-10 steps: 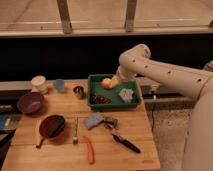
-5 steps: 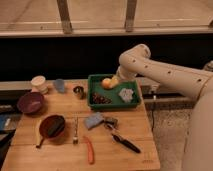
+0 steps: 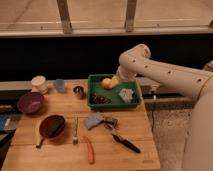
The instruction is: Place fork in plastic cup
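The grey metal fork [image 3: 75, 129] lies flat on the wooden table [image 3: 135, 125], just right of the red bowl [image 3: 52, 126] and pointing front to back. A pale blue plastic cup [image 3: 59, 85] stands at the back left, between a cream cup [image 3: 38, 83] and a small metal cup [image 3: 78, 91]. My gripper [image 3: 115, 81] hangs at the end of the white arm over the back of the green tray [image 3: 116, 103], next to a yellow-orange fruit [image 3: 106, 83]. It is far from the fork and the cup.
A purple bowl [image 3: 30, 101] sits at the left edge. A blue-grey cloth [image 3: 93, 120], an orange-handled tool [image 3: 89, 149] and a black-handled utensil [image 3: 125, 142] lie at the front. The tray also holds dark red items [image 3: 100, 98] and a pale crumpled thing [image 3: 126, 94].
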`<state>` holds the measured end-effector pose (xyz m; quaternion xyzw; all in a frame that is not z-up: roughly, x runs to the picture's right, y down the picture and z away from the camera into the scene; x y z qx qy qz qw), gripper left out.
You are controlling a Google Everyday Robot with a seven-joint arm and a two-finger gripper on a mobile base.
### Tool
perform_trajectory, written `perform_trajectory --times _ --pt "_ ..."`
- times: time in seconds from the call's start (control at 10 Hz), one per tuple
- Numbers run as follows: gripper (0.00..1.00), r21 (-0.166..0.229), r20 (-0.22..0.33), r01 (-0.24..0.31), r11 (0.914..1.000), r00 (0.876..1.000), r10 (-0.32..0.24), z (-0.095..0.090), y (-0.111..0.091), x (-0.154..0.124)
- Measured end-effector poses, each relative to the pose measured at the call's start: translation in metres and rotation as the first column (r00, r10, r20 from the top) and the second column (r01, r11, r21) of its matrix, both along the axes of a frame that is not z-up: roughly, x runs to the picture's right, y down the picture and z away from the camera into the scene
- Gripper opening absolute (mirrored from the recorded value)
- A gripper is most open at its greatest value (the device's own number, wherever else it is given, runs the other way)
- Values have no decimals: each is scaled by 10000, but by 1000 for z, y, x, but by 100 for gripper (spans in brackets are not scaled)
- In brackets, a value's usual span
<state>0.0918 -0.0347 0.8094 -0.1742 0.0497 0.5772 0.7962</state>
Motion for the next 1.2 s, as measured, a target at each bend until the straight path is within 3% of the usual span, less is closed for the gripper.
perform_trajectory --times 0.8,1.0,1.1,1.2 --pt "76 -39 -42 26 10000 10000 -26 -1 -1 2" --pt "76 -269 19 825 9962 9966 -825 -5 3 -12" --pt "76 -368 168 1405 9894 9900 -1399 -7 9 -29" --pt "76 -491 383 2082 9769 9777 -2065 -12 22 -51"
